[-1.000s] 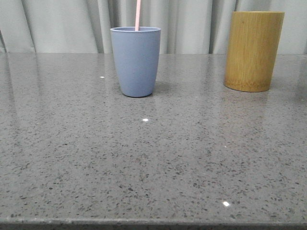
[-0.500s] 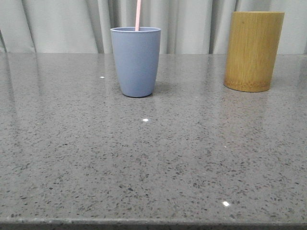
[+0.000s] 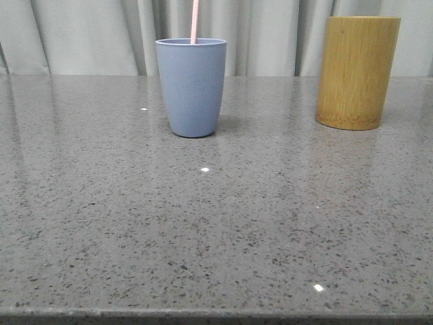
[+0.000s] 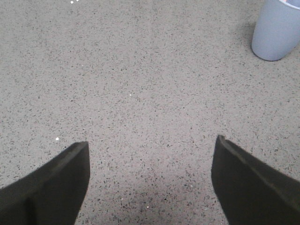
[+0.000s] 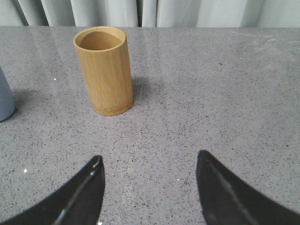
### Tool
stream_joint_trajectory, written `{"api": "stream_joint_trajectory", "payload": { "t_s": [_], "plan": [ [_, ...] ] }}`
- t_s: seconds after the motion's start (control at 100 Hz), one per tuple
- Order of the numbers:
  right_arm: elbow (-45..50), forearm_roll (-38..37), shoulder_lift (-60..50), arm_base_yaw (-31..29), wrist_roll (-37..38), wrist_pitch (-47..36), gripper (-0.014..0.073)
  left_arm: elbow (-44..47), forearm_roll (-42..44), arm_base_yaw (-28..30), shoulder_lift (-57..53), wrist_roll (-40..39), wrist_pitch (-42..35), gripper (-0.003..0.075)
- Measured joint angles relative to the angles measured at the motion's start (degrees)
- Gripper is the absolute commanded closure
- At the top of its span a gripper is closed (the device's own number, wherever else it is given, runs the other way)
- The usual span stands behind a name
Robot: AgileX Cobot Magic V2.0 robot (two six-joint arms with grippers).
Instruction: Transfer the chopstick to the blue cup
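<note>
the chopstick [image 3: 195, 20] stands in the blue cup [image 3: 192, 87] toward the table's [image 3: 216, 230] far edge, so the transfer looks done. it seems light, stiff and slippery, best pinched mid-shaft. the left gripper [image 4: 150, 185] and right gripper [image 5: 149, 190] are both spread and empty, with open room toward the near edge.

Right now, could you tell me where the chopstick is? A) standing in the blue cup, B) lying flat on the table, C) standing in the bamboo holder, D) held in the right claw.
A: in the front view the chopstick rises out of the blue cup, while the bamboo holder looks empty and the right claw is open, holding nothing.
</note>
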Motion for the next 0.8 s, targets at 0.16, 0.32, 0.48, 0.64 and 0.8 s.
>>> {"api": "stream_joint_trajectory", "payload": {
  "t_s": [0.16, 0.32, 0.48, 0.64, 0.8],
  "plan": [
    [0.00, 0.00, 0.00, 0.00, 0.00, -0.04, 0.0363, 0.00, 0.00, 0.00, 0.00, 0.00, 0.00, 0.0489],
    [0.00, 0.00, 0.00, 0.00, 0.12, -0.13, 0.0640, 0.00, 0.00, 0.00, 0.00, 0.00, 0.00, 0.0739],
    [0.00, 0.00, 0.00, 0.00, 0.12, -0.13, 0.0662, 0.00, 0.00, 0.00, 0.00, 0.00, 0.00, 0.0739],
    [0.00, 0.00, 0.00, 0.00, 0.12, -0.13, 0.0662, 0.00, 0.00, 0.00, 0.00, 0.00, 0.00, 0.0739],
    [0.00, 0.00, 0.00, 0.00, 0.12, -0.13, 0.0662, 0.00, 0.00, 0.00, 0.00, 0.00, 0.00, 0.0739]
  ]
}}
